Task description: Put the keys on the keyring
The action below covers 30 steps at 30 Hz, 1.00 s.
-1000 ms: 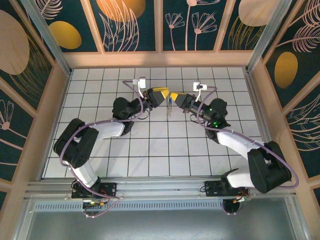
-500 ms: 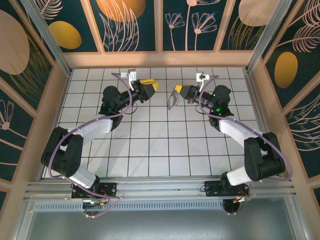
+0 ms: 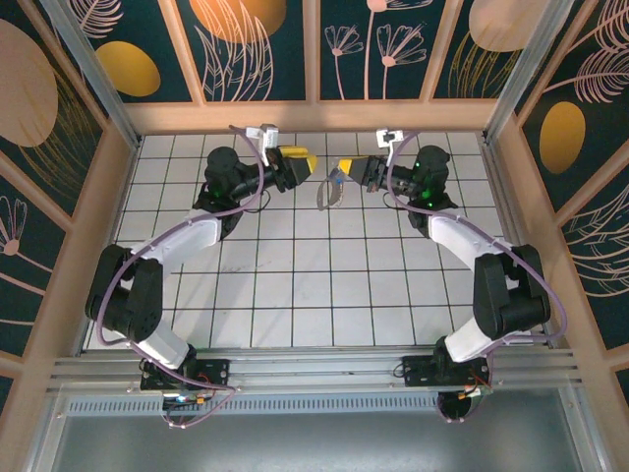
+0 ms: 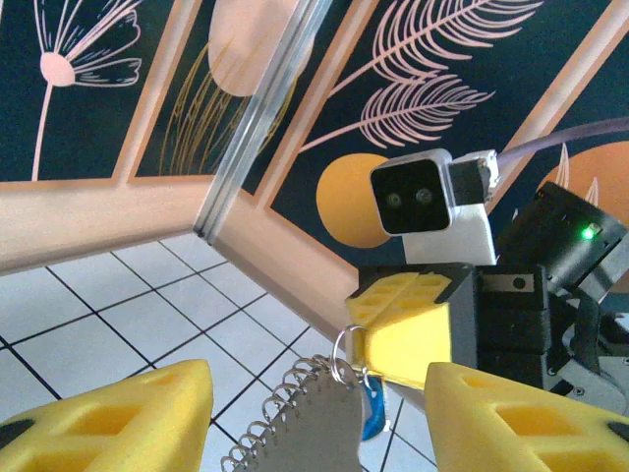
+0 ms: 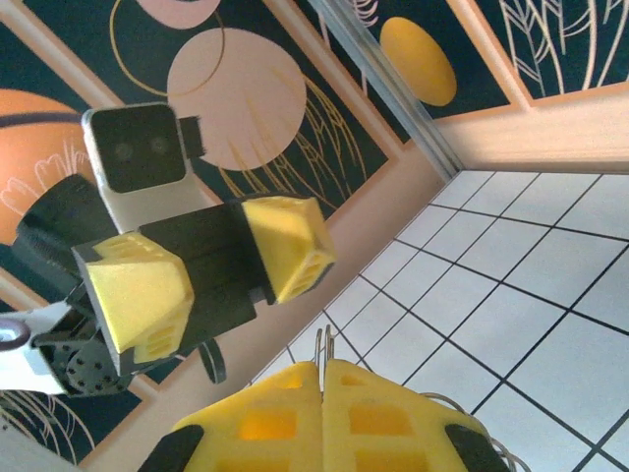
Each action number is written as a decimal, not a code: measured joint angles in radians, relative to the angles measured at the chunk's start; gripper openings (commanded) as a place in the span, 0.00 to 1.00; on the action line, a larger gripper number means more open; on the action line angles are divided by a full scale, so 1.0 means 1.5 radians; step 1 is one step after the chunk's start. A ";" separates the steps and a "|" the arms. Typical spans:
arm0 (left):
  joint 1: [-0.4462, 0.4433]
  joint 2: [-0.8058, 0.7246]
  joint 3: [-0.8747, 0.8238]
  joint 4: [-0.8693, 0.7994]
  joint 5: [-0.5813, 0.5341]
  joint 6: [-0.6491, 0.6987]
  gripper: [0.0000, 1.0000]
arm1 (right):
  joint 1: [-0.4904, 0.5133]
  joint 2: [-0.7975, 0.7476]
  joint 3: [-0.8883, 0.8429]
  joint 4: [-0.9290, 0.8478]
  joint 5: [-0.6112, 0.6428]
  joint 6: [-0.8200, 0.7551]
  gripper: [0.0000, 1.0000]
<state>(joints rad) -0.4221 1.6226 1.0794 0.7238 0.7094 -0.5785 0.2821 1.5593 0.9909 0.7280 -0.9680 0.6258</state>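
My right gripper (image 3: pixel 346 177) is shut on a silvery ring (image 4: pixel 344 356) of the keyring (image 3: pixel 329 193), which dangles above the back tiles. Seen from the left wrist, the keyring is a pale grey-beige piece (image 4: pixel 319 428) edged with a wire coil. The blue-headed key (image 4: pixel 373 415) hangs right behind it, under the ring. My left gripper (image 3: pixel 303 162) stands open a little to the left of the keyring, touching nothing; its fingers (image 4: pixel 108 418) flank the keyring from a distance. In the right wrist view the shut right gripper (image 5: pixel 322 379) has wire loops poking out between its pads.
The white tiled floor (image 3: pixel 314 285) lies below both arms. The wooden back wall (image 3: pixel 314 116) runs close behind the grippers. Side walls (image 3: pixel 93 226) close in left and right.
The grippers, together at the keyring a second ago, have drawn apart. My left gripper let go, opened and moved back-left. My right gripper carried the keyring slightly toward the back wall.
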 measured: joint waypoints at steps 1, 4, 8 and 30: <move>0.000 0.006 0.004 -0.005 0.008 0.002 0.60 | 0.000 0.004 0.006 -0.004 -0.006 -0.003 0.00; 0.001 0.022 0.016 -0.024 0.033 0.002 0.60 | 0.000 0.015 0.021 -0.020 -0.026 -0.012 0.00; 0.001 0.039 0.035 -0.039 0.069 0.002 0.60 | 0.000 0.024 0.029 -0.036 -0.046 -0.019 0.00; 0.001 0.105 0.095 -0.064 0.184 -0.012 0.47 | 0.010 0.032 0.039 -0.050 -0.084 -0.027 0.00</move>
<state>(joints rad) -0.4206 1.7805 1.2217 0.6281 0.9859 -0.5961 0.2977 1.6077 1.0492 0.6525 -1.0943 0.5846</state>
